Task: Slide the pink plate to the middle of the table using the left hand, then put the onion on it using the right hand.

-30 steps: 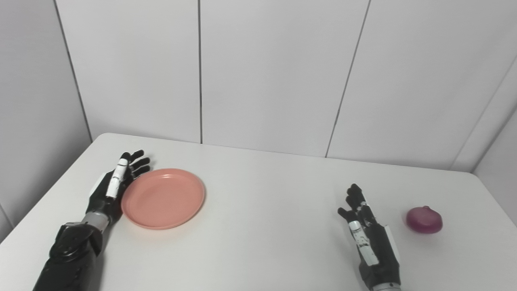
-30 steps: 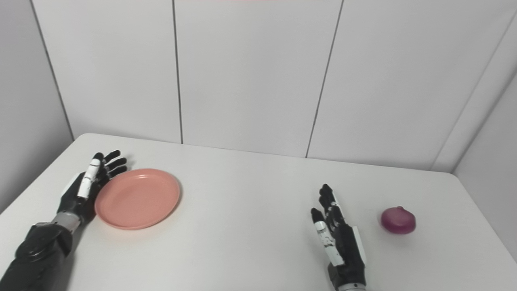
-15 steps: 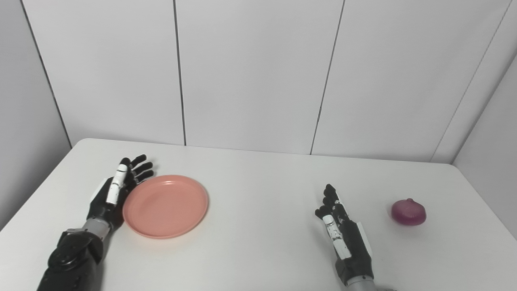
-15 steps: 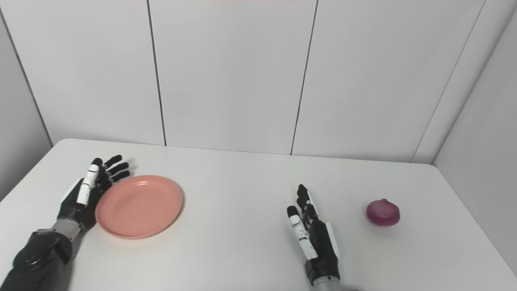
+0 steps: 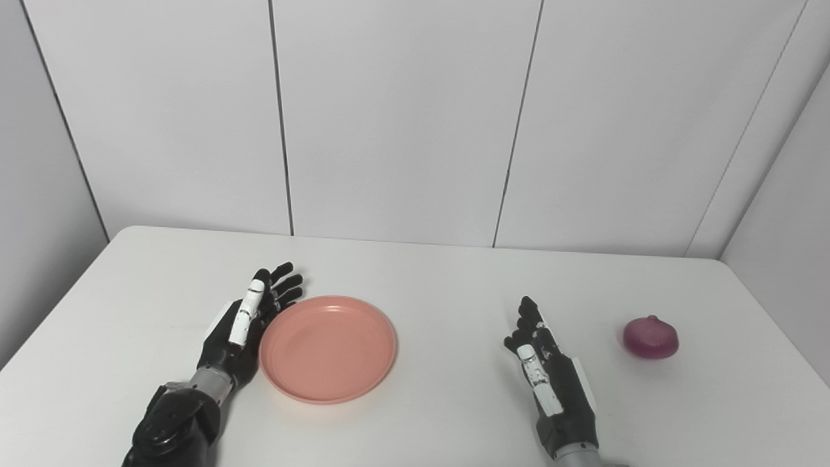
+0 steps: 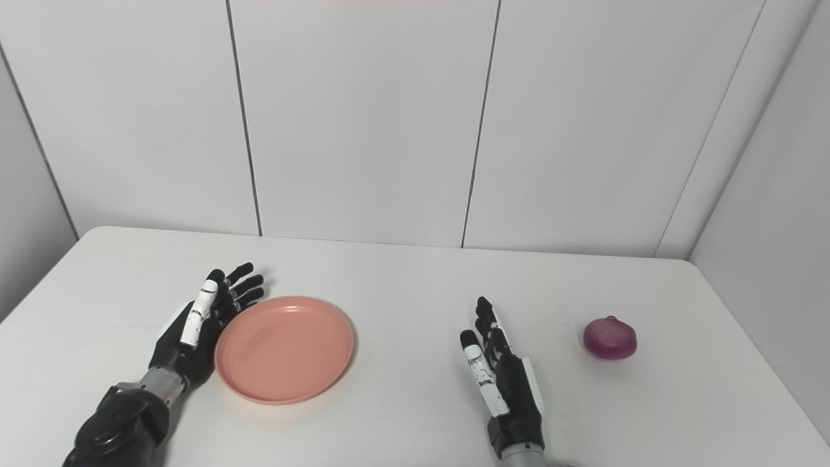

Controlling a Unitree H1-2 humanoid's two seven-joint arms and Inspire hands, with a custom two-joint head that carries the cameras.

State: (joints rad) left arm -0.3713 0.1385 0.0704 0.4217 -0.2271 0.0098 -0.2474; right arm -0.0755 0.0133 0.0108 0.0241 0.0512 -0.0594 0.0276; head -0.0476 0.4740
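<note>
Pink round plastic plate (image 5: 328,348) lying flat on the white table (image 5: 441,279), left of the table's centre, its shallow well bare. Left hand (image 5: 246,324), black with a white strip along one finger, stands on its edge just beside the plate's left rim, palm facing the plate; whether palm and rim touch cannot be told. Its fingers (image 5: 280,285) are straight and slightly spread, reaching past the plate's far-left edge, and they hold nothing. Left forearm (image 5: 172,425) enters from the bottom edge on the left. Right hand (image 6: 502,383), of the same black-and-white build, rests on the table near the bottom edge, right of the plate and well apart from it, fingers extended toward the far wall and a little spread, holding nothing. Purple-red round onion (image 6: 609,338) sits on the table toward the right edge, to the right of the right hand and clear of it, its small tip pointing upward. Grey panelled wall (image 5: 402,117) with dark vertical seams closes the far side of the table.
</note>
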